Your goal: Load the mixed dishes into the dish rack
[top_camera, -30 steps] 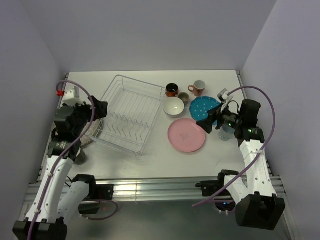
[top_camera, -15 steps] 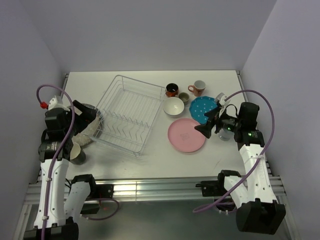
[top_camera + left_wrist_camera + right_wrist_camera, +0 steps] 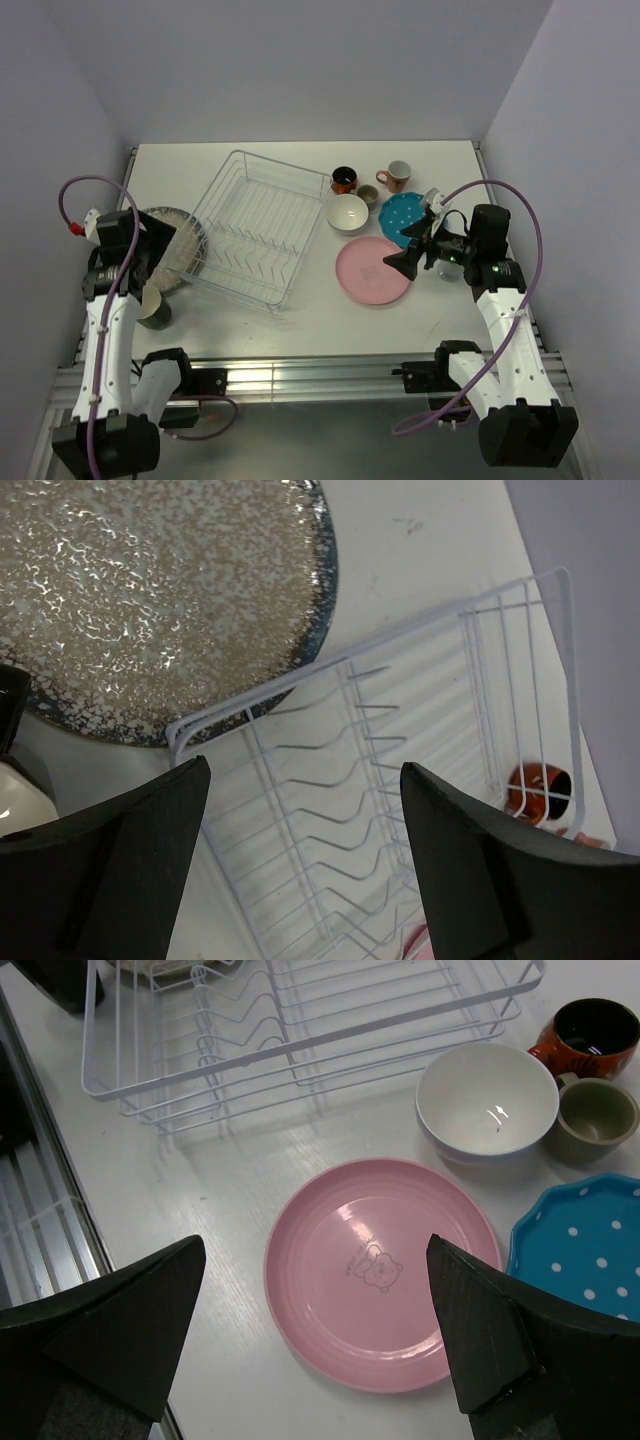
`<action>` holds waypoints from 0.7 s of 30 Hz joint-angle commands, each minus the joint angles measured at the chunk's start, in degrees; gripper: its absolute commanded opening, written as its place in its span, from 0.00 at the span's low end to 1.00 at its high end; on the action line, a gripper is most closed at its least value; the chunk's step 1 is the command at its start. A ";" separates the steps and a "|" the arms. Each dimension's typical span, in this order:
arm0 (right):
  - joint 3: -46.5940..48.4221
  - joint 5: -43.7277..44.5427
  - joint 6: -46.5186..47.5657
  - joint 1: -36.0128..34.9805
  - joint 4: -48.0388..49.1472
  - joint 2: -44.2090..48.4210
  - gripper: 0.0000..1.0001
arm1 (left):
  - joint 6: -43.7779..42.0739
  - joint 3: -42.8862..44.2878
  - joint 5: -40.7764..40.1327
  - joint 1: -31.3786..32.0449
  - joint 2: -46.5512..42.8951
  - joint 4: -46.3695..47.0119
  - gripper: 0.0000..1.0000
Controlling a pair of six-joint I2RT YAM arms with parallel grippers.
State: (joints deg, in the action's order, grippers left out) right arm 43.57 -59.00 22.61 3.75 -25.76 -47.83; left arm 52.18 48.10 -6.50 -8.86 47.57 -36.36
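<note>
The left gripper hung wide open and empty by the dish rack. The right gripper hung open, empty, above the pink plate.

A white table stands within pale lilac walls.

Bright, even overhead light; soft shadows; glare spots on pink plate, speckled plate, white bowl.

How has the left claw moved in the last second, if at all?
Yes. The left claw drew back leftward and nearer the table's front, away from the dish rack.
</note>
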 commanded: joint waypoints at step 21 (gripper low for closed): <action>-0.24 0.82 0.59 -1.46 1.24 -0.24 0.99 | -0.51 4.20 -5.78 -11.09 6.49 -8.27 0.70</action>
State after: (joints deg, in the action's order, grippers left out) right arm 43.55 -58.06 23.05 2.85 -25.80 -48.16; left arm 51.72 50.83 -6.68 -19.68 58.57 -38.52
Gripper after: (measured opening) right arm 0.991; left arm 0.722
